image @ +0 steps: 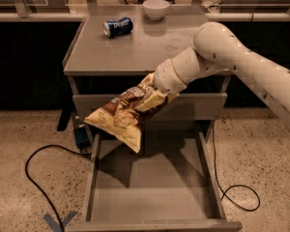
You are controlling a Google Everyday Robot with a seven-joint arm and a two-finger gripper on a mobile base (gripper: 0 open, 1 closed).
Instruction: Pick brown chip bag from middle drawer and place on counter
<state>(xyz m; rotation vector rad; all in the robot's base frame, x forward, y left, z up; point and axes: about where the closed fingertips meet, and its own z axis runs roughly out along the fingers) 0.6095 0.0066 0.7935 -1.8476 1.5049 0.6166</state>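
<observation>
You won't find any wording here that you can read. The chip bag [117,121] has pale script on its brown face, but it is too crumpled to make out. The blue can [118,26] near the back left corner of the desk [135,52] bears a white mark you can't read either. The gripper [150,100] pinches the bag's upper end just in front of the desk's front edge.

holds brown chip bag [117,121] clamped in gripper [150,99] over the open middle drawer [150,197]. blocked straight ahead by shut upper drawer front [198,105] and the lip of the tabletop [135,52]. free to pass over tabletop front and middle. at the back only blue can [118,26] left, white bowl [155,8] centre.
</observation>
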